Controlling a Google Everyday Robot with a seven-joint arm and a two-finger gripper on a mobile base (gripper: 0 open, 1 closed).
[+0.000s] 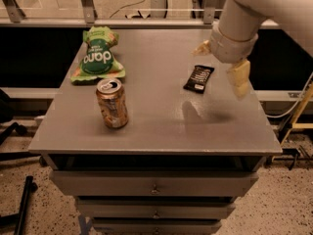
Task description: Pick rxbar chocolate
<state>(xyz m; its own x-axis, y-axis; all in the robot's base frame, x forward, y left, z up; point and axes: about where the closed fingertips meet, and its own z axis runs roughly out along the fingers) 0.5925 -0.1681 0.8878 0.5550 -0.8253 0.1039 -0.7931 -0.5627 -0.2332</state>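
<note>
Gray desk [146,126]; your arm is cut off top-right; gripper [221,62] released, near right edge; rxbar chocolate [199,78] black, flat, white-lettered.

The rxbar chocolate [199,79] lies flat on the grey table [156,126], with its white patch at the near end. The gripper [219,68] hangs just above and to the right of the bar, its two cream fingers [238,77] spread apart with nothing between them. Well left of the bar stands an orange soda can [112,103]. A green snack bag [98,58] lies farther left and back.
</note>
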